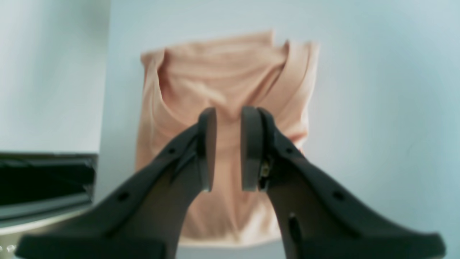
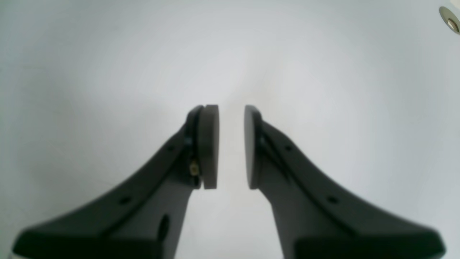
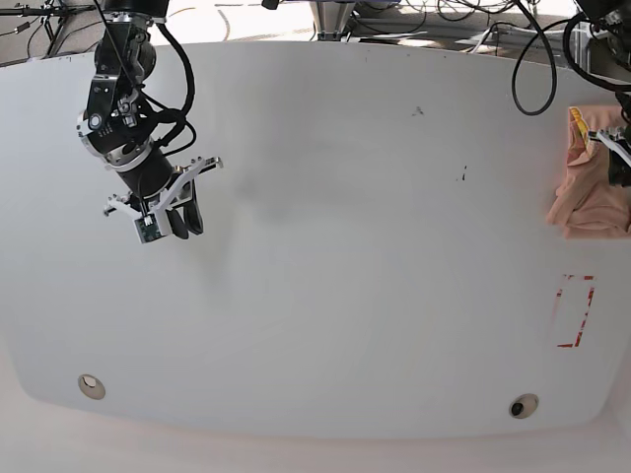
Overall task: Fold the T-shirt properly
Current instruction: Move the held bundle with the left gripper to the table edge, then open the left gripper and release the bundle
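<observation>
The salmon-pink T-shirt (image 3: 590, 197) lies bunched in a narrow folded bundle at the right edge of the white table (image 3: 345, 197). In the left wrist view the T-shirt (image 1: 222, 72) sits below and beyond the fingers, its folds overlapping. My left gripper (image 1: 229, 115) hovers over it, open by a narrow gap with nothing between the pads. From the base camera only a piece of the left gripper (image 3: 621, 158) shows at the frame edge. My right gripper (image 3: 185, 219) hangs over bare table at the far left. In its own wrist view the right gripper (image 2: 231, 111) is open a little and holds nothing.
A red dashed rectangle (image 3: 574, 310) is marked on the table in front of the shirt. Round metal fittings (image 3: 91, 385) (image 3: 523, 405) sit near the front edge, and one round fitting (image 2: 451, 19) shows in the top right corner of the right wrist view. A dark ledge (image 1: 43, 180) lies beyond the table edge. Cables (image 3: 537, 69) hang at the back right.
</observation>
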`<state>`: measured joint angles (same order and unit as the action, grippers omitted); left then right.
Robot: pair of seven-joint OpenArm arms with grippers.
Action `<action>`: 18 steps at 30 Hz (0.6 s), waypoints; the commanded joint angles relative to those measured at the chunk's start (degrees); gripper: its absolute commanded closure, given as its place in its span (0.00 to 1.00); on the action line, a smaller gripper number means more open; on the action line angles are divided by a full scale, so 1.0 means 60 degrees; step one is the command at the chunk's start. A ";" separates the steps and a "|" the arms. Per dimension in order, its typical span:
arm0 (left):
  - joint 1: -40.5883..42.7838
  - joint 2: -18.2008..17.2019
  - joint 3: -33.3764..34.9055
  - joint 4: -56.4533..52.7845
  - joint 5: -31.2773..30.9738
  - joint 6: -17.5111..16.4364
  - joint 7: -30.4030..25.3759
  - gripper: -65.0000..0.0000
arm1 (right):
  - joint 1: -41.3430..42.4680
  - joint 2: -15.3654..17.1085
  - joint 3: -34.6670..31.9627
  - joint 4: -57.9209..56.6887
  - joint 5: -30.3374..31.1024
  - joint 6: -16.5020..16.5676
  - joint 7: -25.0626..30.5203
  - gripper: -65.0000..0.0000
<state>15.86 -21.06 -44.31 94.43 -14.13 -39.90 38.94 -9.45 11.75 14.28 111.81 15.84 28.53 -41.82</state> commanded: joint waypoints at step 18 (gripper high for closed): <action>-0.0379 0.1993 0.2499 0.1411 0.1659 0.2115 -0.2878 0.84 | -0.0703 0.0101 0.0044 -0.0195 -0.0903 -0.0074 0.3124 0.82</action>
<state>13.93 -9.67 -31.81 101.86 -5.58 -30.33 25.21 -14.02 11.94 14.20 110.83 12.43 28.51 -26.00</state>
